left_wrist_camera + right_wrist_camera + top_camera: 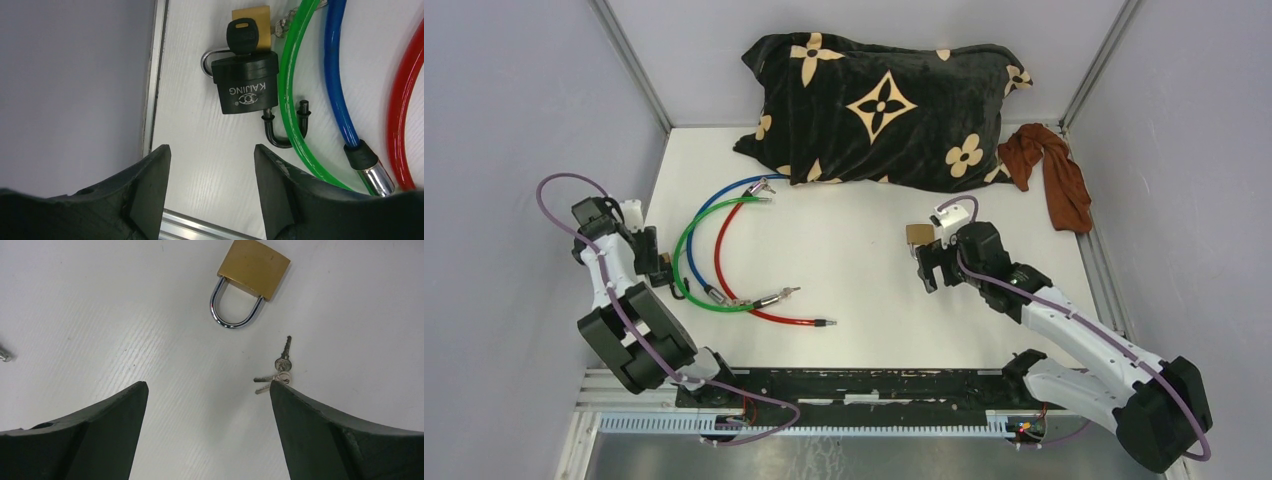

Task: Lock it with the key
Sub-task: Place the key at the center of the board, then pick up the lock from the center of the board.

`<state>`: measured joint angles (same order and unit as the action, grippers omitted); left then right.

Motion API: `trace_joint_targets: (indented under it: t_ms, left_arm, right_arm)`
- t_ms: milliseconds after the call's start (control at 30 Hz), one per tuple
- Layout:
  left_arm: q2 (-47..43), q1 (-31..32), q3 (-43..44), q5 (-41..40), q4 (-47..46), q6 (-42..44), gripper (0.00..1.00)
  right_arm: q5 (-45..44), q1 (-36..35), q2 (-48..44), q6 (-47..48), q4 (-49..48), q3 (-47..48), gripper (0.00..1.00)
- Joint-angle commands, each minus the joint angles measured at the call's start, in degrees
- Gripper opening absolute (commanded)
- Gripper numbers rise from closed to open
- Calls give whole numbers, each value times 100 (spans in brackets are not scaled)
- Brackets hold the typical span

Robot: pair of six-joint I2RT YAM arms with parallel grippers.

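In the right wrist view a brass padlock [254, 268] with a silver shackle lies on the white table. A small ring of silver keys [280, 374] lies apart from it, by my right fingertip. My right gripper [208, 385] is open and empty just short of both. The padlock also shows in the top view [918, 234], beyond the right gripper [931, 266]. In the left wrist view a black padlock [245, 90] has a black-headed key [243, 36] in it and its black shackle [284, 132] stands open. My left gripper [211, 148] is open and empty short of it.
A second brass padlock [251, 15] lies behind the black one. Green [290, 75], blue [335, 75] and red [400, 100] cable locks curve across the left of the table. A black patterned pillow [884, 110] and a brown cloth [1054, 170] lie at the back. The left wall [75, 90] is close.
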<state>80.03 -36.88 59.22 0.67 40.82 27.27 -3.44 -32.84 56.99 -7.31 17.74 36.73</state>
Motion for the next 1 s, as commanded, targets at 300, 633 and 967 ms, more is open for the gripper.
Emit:
trace_joint_targets:
  t_ms: [300, 633, 967]
  left_arm:
    - [437, -80, -388, 216, -1454, -393, 78]
    - [886, -69, -682, 656, -1543, -539, 78]
    - [1277, -10, -800, 475, -1917, -594, 78]
  right_arm:
    - [-811, -284, -474, -273, 389, -129, 96]
    - [-818, -289, -561, -303, 353, -166, 97]
    - [-829, -297, -562, -263, 345, -166, 97]
